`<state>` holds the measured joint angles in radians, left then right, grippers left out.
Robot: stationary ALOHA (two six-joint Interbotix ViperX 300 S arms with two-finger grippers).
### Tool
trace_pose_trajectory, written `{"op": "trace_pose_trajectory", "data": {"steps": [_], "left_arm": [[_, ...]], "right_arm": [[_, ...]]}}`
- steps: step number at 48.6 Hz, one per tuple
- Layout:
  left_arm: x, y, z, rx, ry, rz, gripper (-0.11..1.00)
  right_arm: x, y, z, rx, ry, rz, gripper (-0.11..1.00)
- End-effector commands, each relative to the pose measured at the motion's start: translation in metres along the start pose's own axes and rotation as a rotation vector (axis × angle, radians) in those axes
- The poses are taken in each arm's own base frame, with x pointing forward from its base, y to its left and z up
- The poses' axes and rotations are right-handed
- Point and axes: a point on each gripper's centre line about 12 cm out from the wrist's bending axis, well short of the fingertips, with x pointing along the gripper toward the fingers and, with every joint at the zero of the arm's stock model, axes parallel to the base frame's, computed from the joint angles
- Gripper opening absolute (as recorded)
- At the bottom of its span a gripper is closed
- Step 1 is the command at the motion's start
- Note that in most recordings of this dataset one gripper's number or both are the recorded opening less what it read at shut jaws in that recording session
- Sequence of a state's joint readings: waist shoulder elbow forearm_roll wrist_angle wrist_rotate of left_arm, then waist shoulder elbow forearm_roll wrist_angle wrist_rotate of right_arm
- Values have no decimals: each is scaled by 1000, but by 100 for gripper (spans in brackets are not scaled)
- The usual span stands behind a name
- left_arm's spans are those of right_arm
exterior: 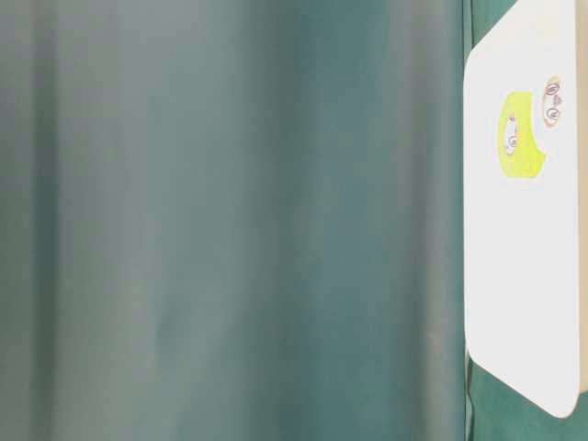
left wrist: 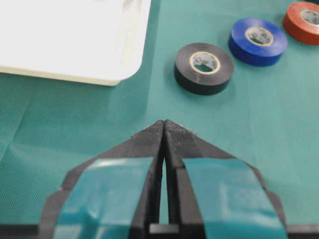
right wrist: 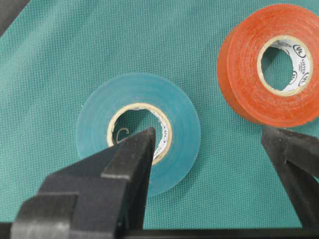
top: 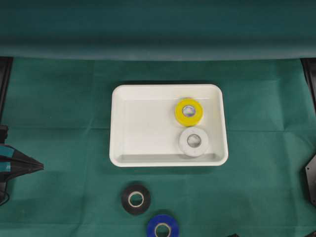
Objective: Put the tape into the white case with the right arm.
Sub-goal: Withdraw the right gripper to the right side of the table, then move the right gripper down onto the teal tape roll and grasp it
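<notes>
Right gripper (right wrist: pixel 209 149): black fingers stood wide apart, holding nothing, hovering over the green cloth worktop (right wrist: pixel 60 59).
Target tape: teal-green vinyl tape roll (right wrist: pixel 138 130), flat on the worktop; the left finger (right wrist: pixel 130 159) overlapped its cardboard core in the right wrist view, the right finger (right wrist: pixel 294 154) lay well beyond its outer edge.
Neighbour: orange-red vinyl tape roll (right wrist: pixel 269 64), flat, just beside the teal roll, ahead of the right finger.
White case: shallow glossy white plastic tray (top: pixel 148 94), far from the right fingers; it already held a yellow tape roll (top: pixel 188 111) touching a white tape roll (top: pixel 193 141).
Other rolls: black tape roll (top: pixel 136 199) and blue tape roll (top: pixel 162 229) on the worktop outside the tray.
Left gripper (left wrist: pixel 164 130): teal-banded fingers pressed together, empty, pointing toward the black roll.
Risk: the right finger could catch the orange-red roll on descent, given the narrow gap.
Risk: a grip set off-centre might tip or skid the flat roll.
Risk: release over the occupied corner could land on the yellow or white roll.
</notes>
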<state>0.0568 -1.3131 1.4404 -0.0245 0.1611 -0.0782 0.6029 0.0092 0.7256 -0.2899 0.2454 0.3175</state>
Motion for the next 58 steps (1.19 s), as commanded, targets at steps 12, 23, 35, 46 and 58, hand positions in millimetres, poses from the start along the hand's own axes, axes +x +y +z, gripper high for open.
{"op": "trace_pose_trajectory", "data": {"steps": [12,23,35,46,58], "left_arm": [[0,0,5,-1,-11,2,0],[0,0,5,-1,-11,2,0],[0,0,4,-2,-9,2,0],[0,0,3,-1,-9,2,0],[0,0,4,-2,-11,2,0]], "right_arm": [[0,5,5,-3,-12,8,58],[10,5,-3,-4,26,7,58],[20,4,-12,-7,59,3,58],[21,1,-13,-36,64,-9,50],[21,-1,-15,-37,70,-13,6]]}}
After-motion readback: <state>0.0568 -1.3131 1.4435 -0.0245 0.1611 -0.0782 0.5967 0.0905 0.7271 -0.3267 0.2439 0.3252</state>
